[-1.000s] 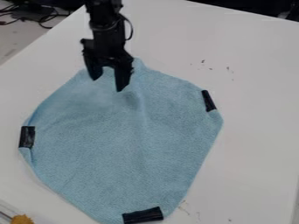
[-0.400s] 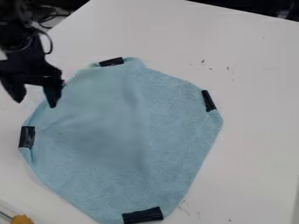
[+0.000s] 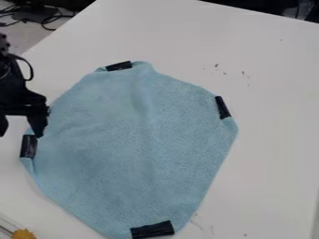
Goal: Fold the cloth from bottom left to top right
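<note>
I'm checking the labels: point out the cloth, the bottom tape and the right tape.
Cloth (image 3: 149, 149): camera view, its middle.
Bottom tape (image 3: 152, 230): camera view, its middle.
Right tape (image 3: 222, 108): camera view, its middle.

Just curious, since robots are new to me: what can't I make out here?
In the camera view:
- White tabletop beneath the light-blue fabric cloth: hidden by the cloth.
- Black robot arm: partly cut off by the left edge.
- Small yellow object: cut off by the bottom edge, kind unclear.
</note>
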Robot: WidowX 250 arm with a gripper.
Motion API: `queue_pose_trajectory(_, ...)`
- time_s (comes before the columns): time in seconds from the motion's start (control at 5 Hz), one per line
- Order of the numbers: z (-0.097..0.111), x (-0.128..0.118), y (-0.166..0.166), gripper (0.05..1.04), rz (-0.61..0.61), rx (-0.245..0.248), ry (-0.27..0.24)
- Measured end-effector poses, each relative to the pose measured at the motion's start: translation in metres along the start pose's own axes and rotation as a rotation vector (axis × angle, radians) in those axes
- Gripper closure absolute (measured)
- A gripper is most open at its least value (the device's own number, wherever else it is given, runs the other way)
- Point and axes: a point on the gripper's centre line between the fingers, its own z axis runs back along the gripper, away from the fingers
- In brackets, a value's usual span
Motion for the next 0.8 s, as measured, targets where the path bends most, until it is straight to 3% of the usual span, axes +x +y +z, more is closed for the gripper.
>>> queue_pose_trajectory(0.4,-0.006,-0.01,0.004,0.083,0.023,0.017,0.049)
queue_pose_trajectory(0.8,-0.02,-0.007,0.015,0.083,0.041,0.089,0.11)
